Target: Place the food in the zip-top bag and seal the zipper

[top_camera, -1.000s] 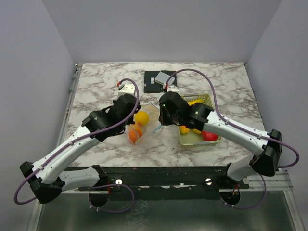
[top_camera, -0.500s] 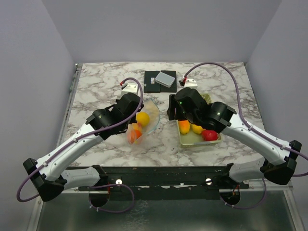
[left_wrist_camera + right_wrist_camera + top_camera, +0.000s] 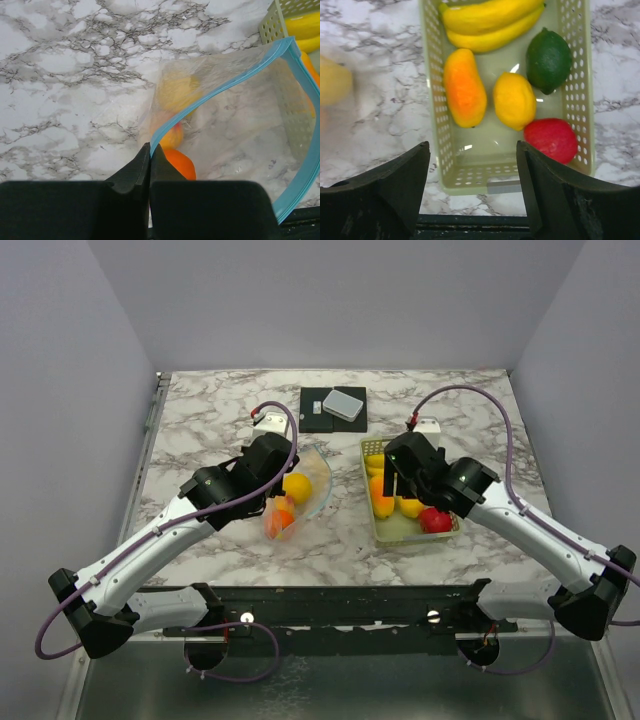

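The clear zip-top bag [image 3: 312,490] lies left of centre with a yellow fruit [image 3: 295,485] and an orange one [image 3: 282,518] inside. My left gripper [image 3: 149,150] is shut on the blue zipper [image 3: 158,131] at the bag's mouth, which gapes open. More food lies in the pale basket [image 3: 470,185]: a banana [image 3: 490,22], an orange-yellow fruit [image 3: 464,87], a lemon [image 3: 514,100], a dark green fruit [image 3: 549,60] and a red one [image 3: 551,140]. My right gripper [image 3: 472,147] hangs open above the basket's near end, holding nothing.
A grey box [image 3: 343,403] sits on a black pad [image 3: 315,418] at the back of the marble table. The basket [image 3: 448,527] stands right of the bag with a strip of table between them. Grey walls close in the table on three sides.
My right gripper has swung right, from the bag's mouth to above the basket, and its jaws have spread open. The left gripper keeps its hold on the zipper edge.
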Robot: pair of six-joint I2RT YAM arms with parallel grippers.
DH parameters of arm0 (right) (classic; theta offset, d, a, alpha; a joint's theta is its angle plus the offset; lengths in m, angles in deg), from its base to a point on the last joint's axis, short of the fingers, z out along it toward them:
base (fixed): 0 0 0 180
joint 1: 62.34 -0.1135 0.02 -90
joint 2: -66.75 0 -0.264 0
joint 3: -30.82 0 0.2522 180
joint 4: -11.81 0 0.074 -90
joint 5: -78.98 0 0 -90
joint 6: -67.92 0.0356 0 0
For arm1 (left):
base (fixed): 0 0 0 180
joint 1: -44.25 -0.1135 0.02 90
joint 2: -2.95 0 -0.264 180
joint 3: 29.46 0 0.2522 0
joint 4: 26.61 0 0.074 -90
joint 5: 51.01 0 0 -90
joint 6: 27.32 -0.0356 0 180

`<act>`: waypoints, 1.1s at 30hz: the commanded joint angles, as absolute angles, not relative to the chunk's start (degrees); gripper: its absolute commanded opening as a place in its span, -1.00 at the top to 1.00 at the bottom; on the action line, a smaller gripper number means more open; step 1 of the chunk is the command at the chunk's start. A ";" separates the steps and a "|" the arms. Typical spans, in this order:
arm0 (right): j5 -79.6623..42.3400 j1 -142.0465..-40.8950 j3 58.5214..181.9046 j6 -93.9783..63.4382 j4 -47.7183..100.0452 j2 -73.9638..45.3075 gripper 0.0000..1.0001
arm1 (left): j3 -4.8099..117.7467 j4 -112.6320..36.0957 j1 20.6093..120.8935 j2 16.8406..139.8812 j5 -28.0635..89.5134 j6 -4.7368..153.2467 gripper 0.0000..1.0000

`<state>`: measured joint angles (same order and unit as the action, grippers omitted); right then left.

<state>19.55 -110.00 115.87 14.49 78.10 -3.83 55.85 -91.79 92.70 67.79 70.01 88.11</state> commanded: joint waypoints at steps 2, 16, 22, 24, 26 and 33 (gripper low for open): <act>17.39 -105.61 110.64 15.11 77.67 -2.47 -0.59 | 56.98 -90.81 92.43 67.91 68.79 87.66 1.00; 10.04 -94.47 103.05 11.14 69.43 -8.15 -0.99 | 57.01 -91.17 92.50 67.49 68.83 87.72 1.00; 5.37 -90.91 102.26 9.56 65.45 -11.07 -1.00 | 56.68 -91.52 92.44 67.03 69.26 87.66 1.00; 4.57 -90.23 102.24 9.09 64.66 -12.24 -1.00 | 56.63 -91.59 92.42 67.03 69.34 87.66 1.00; 3.47 -89.47 101.97 8.58 63.77 -13.70 -1.00 | 56.55 -91.66 92.45 66.94 69.40 87.66 1.00; 3.09 -88.24 100.49 8.78 61.78 -16.80 -1.00 | 56.28 -91.67 92.45 66.98 69.62 87.69 1.00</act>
